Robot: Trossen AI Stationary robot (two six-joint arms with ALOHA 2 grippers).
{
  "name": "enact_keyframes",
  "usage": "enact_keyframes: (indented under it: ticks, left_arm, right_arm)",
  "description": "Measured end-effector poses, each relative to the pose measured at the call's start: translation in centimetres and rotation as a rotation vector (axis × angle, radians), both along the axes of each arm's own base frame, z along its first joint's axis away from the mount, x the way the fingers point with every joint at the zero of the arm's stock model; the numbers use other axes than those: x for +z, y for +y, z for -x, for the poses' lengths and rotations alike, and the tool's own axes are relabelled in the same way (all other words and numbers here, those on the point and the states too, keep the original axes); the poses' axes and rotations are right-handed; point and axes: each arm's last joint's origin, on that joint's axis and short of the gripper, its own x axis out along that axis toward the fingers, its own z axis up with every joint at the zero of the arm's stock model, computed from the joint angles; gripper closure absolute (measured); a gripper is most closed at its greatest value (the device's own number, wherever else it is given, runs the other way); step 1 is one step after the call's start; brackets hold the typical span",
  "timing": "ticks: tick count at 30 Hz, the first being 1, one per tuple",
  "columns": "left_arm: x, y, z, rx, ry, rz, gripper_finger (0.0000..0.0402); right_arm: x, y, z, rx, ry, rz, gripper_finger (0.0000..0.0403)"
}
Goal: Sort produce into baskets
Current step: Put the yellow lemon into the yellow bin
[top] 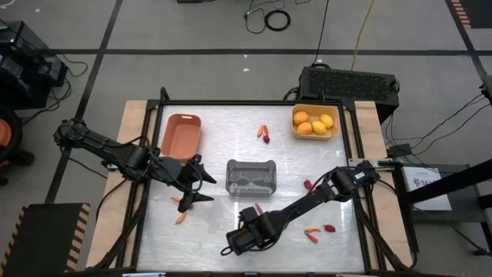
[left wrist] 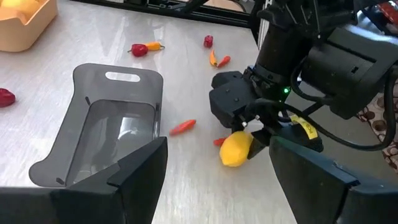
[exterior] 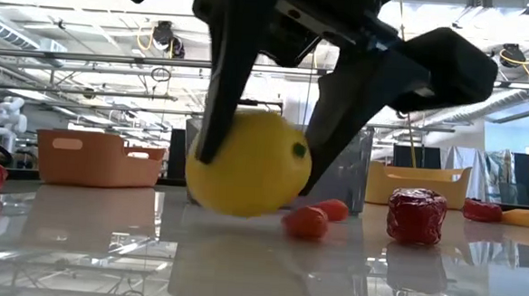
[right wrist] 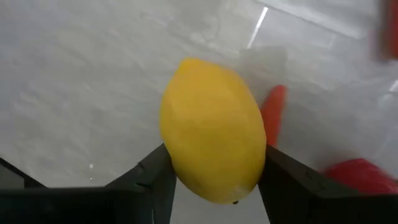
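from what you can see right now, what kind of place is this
Probably a robotics lab or workshop: a white-topped bench table on a grey taped floor, cables and a black electronics box behind it, and open ceiling pipework over a white humanoid robot in the background.

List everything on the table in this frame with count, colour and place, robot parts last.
Terracotta basket: one, orange-brown, back left, looks empty.
Yellow basket: one, back right, holding roundish yellow-orange fruits, about four.
Grey basket: one, translucent, table centre, nothing seen in it.
Lemon: one, yellow, front centre, between the right gripper's fingers.
Loose pieces: small red and orange ones near the back centre, right of the grey basket, front right and front left; exact count unclear.
Black box: one, behind the table's back right edge.
Left gripper: open, left of the grey basket.
Right gripper: front centre, shut on the lemon.
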Motion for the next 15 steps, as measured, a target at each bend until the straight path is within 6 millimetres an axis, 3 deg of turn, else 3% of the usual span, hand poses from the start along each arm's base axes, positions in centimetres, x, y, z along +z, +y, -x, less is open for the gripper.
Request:
enact_keyframes:
  ticks: [4,9,15]
  left_arm:
    - [0.0,0.2,-0.1,0.007,0.0,-0.003,0.0114]
    - [0.0,0.5,-0.2,0.008,-0.007,-0.028,0.0114]
    - [0.0,1.3,-0.4,0.002,-0.023,-0.097,0.0114]
  right_arm:
    - [2.1,-0.4,0.4,0.009,-0.027,-0.011,0.0222]
    - [6.3,-1.6,1.8,0.04,-0.058,-0.006,0.0217]
    - [11.8,-5.2,5.0,-0.003,-0.021,0.09,0.0215]
